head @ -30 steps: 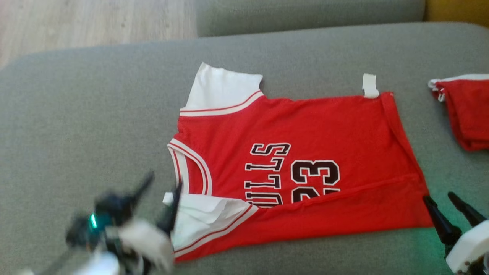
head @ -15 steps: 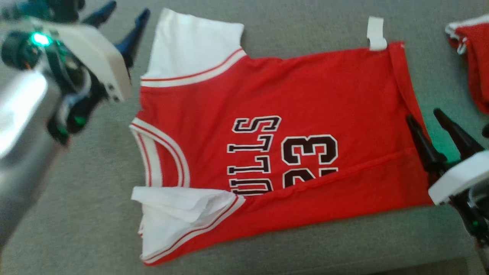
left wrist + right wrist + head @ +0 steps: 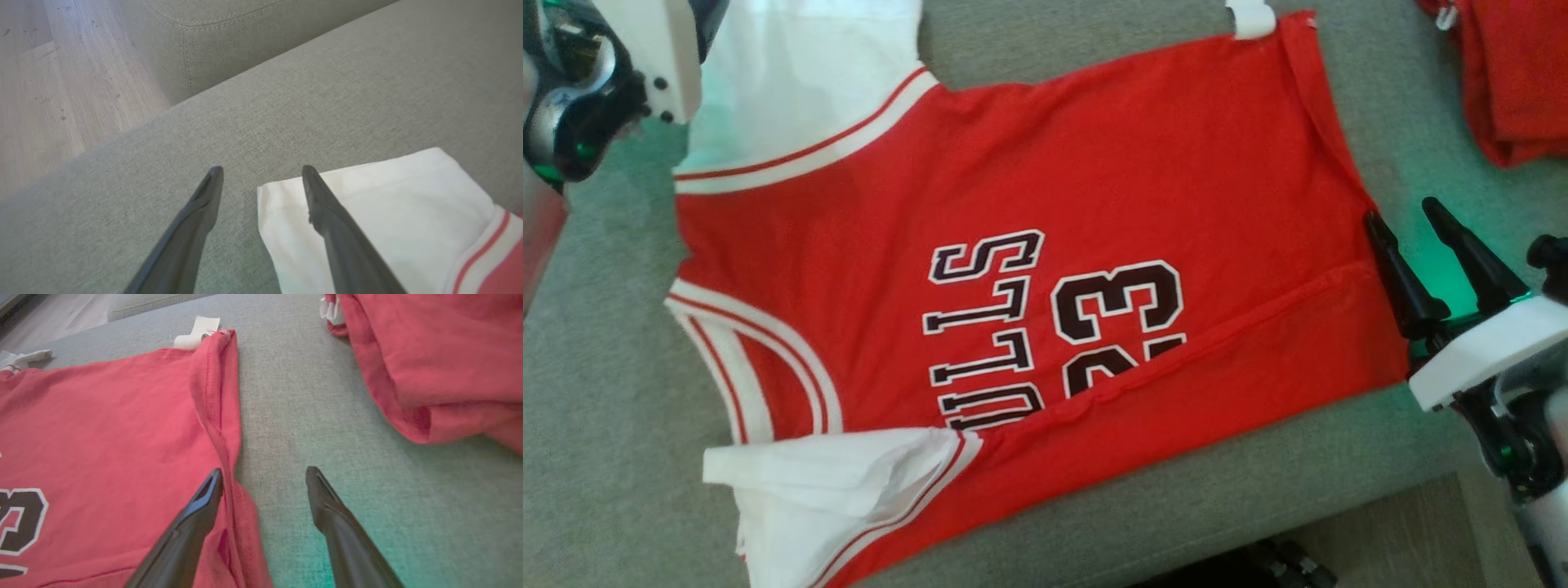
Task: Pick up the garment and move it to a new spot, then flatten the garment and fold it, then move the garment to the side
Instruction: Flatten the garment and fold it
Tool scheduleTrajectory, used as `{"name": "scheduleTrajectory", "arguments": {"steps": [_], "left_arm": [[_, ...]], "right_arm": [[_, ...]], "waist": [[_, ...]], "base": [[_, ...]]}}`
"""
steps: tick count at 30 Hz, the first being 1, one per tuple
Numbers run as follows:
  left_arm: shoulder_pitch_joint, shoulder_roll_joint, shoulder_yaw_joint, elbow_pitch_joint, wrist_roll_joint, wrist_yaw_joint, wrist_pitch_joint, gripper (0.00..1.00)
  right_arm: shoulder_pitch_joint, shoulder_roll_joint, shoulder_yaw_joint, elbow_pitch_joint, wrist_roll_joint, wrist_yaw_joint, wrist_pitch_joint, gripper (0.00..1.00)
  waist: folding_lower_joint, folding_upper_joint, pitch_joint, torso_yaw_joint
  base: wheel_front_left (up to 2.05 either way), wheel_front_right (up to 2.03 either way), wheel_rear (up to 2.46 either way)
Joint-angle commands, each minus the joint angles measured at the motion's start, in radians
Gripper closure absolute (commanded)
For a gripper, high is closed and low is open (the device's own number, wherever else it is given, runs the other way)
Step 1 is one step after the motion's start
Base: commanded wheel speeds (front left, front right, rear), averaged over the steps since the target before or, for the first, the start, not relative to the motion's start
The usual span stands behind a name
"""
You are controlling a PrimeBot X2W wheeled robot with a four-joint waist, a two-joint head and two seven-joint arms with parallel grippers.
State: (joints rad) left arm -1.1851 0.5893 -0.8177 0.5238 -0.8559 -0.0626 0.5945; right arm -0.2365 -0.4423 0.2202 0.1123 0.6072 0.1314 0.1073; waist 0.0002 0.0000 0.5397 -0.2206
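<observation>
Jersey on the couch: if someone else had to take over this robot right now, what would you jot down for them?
Left gripper: open, holding nothing, astride the corner of the far white sleeve.
Right gripper: open, holding nothing, astride the hem.
Jersey: spread on the grey cushion, its near edge already folded over the lettering. Another red garment lies to its right.
Left: finish folding, then move it aside.
</observation>
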Motion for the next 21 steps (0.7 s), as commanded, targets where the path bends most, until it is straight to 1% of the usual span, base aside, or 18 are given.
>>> {"name": "scheduleTrajectory", "arguments": {"steps": [1,5,9,19,20,21], "left_arm": [[-0.052,0.053,0.031,-0.012,0.009,-0.002,0.009,0.0],[-0.055,0.073,0.03,0.005,-0.007,-0.009,0.047,0.0],[-0.056,0.096,0.026,0.002,-0.003,-0.004,0.07,0.0],[-0.042,0.099,0.019,-0.026,-0.013,0.007,0.085,0.0],[-0.041,0.1,0.018,-0.028,-0.013,0.006,0.085,0.04],[-0.04,0.1,0.018,-0.032,-0.013,0.006,0.081,0.28]], "right_arm": [[0.002,-0.014,0.01,-0.021,0.005,-0.001,-0.014,0.0],[0.003,-0.011,0.016,-0.01,0.008,-0.001,-0.025,0.0],[-0.001,-0.006,0.023,-0.003,0.01,-0.001,-0.032,0.0],[-0.011,-0.009,0.025,0.003,0.018,-0.001,-0.04,0.0],[-0.012,-0.009,0.026,0.003,0.018,-0.001,-0.04,0.0],[-0.013,-0.009,0.025,0.004,0.018,-0.001,-0.04,0.0]], "waist": [[-0.0002,0.0,0.005,-0.009],[-0.0002,0.0,0.004,-0.018],[-0.0002,0.0,0.006,-0.024],[-0.0002,0.0,0.018,-0.03],[-0.0002,0.0,0.018,-0.031],[-0.0002,0.0,0.019,-0.032]], "base": [[0.0,0.0,0.0],[0.0,0.0,0.0],[0.0,0.0,0.0],[0.0,0.0,0.0],[0.0,0.0,0.0],[0.0,0.0,0.0]]}}
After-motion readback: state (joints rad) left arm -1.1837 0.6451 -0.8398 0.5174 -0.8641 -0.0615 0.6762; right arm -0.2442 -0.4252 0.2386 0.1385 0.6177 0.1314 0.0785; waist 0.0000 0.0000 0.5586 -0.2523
